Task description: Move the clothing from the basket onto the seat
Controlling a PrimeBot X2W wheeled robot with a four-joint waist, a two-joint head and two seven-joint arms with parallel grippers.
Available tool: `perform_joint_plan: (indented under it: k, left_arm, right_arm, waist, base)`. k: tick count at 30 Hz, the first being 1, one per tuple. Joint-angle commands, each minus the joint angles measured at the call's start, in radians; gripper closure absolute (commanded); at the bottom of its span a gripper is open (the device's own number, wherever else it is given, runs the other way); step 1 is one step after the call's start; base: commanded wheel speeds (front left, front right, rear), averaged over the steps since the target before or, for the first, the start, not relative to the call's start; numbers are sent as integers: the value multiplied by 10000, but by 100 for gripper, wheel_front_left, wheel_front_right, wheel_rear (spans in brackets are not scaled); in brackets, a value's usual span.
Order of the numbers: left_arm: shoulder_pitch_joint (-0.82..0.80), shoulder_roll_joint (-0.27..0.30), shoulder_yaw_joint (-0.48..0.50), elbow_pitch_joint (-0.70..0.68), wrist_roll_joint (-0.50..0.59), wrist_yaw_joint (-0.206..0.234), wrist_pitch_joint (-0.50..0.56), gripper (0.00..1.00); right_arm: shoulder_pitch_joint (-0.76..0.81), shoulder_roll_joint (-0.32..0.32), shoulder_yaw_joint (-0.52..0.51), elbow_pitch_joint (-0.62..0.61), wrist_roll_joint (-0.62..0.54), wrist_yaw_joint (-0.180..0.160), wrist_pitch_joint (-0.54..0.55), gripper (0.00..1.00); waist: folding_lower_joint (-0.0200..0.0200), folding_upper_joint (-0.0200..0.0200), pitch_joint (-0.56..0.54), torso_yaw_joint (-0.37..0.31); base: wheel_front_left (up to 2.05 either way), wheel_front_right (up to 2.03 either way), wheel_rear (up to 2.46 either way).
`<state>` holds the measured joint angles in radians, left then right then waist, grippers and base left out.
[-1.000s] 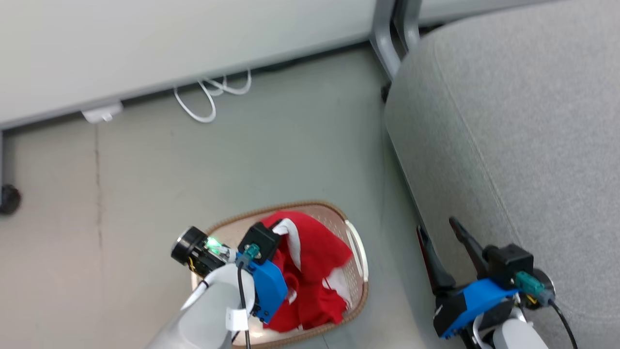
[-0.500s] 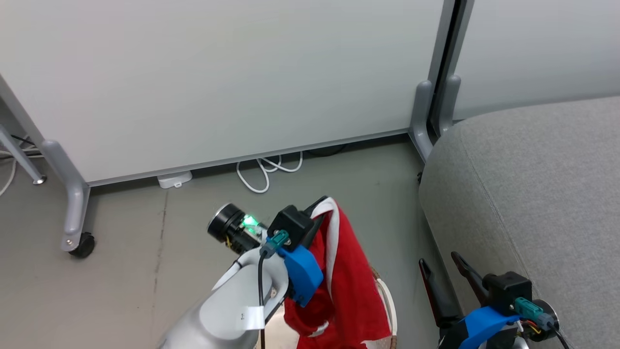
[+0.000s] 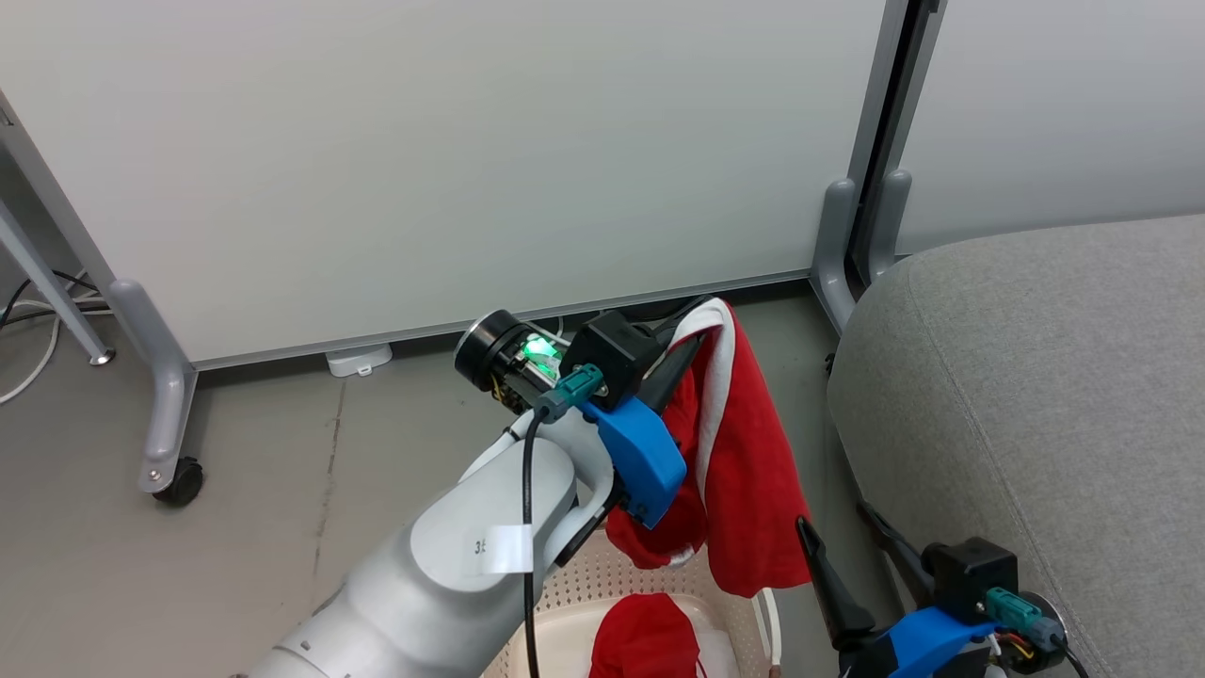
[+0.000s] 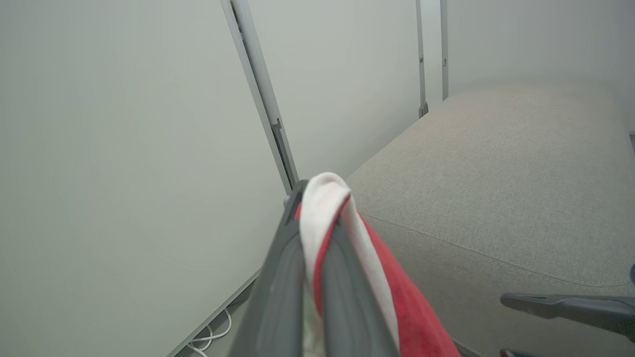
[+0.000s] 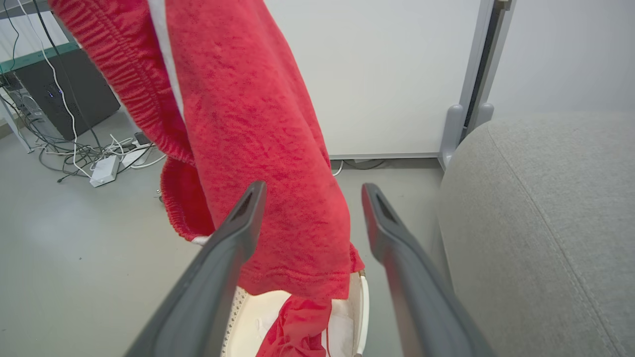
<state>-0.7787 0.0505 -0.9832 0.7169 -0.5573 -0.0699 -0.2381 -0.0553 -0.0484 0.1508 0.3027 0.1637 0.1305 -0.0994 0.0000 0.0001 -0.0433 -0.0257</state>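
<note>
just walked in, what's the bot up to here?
It is moving laundry from a basket to a seat. The left gripper is shut on a red garment with white trim, which hangs in the air above the basket, beside the grey seat. A second red garment lies in the basket. The right gripper is open and holds nothing, low between basket and seat.

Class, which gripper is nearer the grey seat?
Right. The right gripper hangs open beside the seat; the left gripper holds the striped garment over the basket.
</note>
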Motion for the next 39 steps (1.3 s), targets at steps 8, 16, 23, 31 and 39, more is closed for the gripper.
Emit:
perform_joint_plan:
  k: [8,16,23,31,39]
  left_arm:
    - [-483,1,-673,-54,-958,278,39,100]
    - [-590,-4,-1156,111,-1339,404,-47,100]
    - [-670,-2,-1511,215,-1656,462,-138,100]
    - [-787,-2,-1829,257,-1965,531,-216,100]
    - [-930,-2,-2141,178,-2216,563,-255,100]
  right_arm:
    - [40,-36,218,18,134,4,-71,0]
    - [22,-36,288,-1,183,4,-51,0]
    - [-538,-36,809,-80,376,4,90,0]
    - [-1752,-36,1307,121,118,5,458,0]
    - [-2691,-36,1421,937,-97,5,724,0]
  waist:
    - [0,-1,8,-36]
    - [0,-1,55,-34]
    - [0,-1,159,-79]
    - [0,-1,334,-136]
    - [0,-1,389,-71]
  base:
    - [0,0,0]
    - [0,0,0]
    - [0,0,0]
    - [0,0,0]
    - [0,0,0]
